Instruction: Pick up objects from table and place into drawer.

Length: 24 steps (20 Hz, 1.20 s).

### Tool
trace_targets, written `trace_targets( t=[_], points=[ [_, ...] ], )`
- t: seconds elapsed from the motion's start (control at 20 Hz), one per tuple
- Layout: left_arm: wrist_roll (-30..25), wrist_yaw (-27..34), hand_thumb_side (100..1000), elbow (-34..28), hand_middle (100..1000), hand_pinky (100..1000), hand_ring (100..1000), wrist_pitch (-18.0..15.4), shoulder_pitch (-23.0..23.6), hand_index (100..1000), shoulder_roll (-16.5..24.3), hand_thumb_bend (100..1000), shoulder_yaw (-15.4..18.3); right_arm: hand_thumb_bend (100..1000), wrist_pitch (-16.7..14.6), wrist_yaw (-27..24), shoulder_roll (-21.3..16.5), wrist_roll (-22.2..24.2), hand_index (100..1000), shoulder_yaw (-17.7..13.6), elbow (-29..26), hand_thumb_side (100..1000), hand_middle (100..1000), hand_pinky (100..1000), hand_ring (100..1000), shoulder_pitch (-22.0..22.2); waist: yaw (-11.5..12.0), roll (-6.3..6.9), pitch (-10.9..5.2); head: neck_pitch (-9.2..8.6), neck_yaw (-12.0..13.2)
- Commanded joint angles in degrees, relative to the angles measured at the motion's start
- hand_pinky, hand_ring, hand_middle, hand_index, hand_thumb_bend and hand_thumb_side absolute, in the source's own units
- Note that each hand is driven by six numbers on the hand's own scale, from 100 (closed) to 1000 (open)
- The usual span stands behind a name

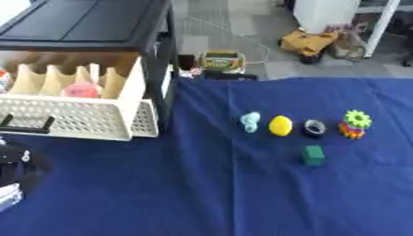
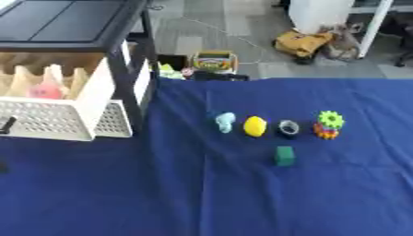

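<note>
The left hand, its fingers' state not discernible, was seen well left of the pale blue object; the yellow lemon-shaped object lay beyond.

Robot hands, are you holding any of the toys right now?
Nothing is held. The yellow lemon, green block and the other toys lie untouched on the blue table. Only part of the left hand shows, away from them.
</note>
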Motion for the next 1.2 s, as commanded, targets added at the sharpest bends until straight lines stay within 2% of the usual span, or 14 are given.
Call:
trace_targets(
  t=[0.05, 0.45, 0.9, 1.2],
  points=[
    [-1.73, -2.17, 1000, -0.76, 566, 446, 500, 2.08, -0.75, 814, 2.46, 100, -0.21, 100, -0.08, -0.42, -0.85, -0.35, 740, -0.76, -0.94, 1000, 610, 601, 603, -0.23, -0.1, 0.03, -1.17, -0.99, 0.28],
    [-3.39, -5.98, 1000, -0.76, 596, 457, 558, 8.3, -1.81, 828, 1.81, 100, -1.74, 100, -0.48, -0.35, -0.35, -0.75, 735, -0.96, -0.94, 999, 606, 599, 600, -0.03, -0.41, -0.13, -0.92, -1.64, 1.03],
    [-4.56, -9.76, 1000, -0.49, 583, 457, 565, 12.44, -4.77, 816, -0.07, 100, -2.71, 100, -0.52, -0.24, 0.31, -1.02, 730, -1.12, -0.94, 996, 603, 598, 597, 0.15, -0.61, -0.15, -0.5, -2.3, 2.19],
    [-3.74, -14.7, 1000, 1.93, 563, 448, 571, 13.03, -7.1, 798, -0.94, 100, -3.2, 100, -0.56, -0.22, 0.62, -1.23, 728, -1.16, -0.94, 994, 601, 598, 595, 0.35, -0.9, -0.07, -0.2, -2.67, 2.39]
  ],
)
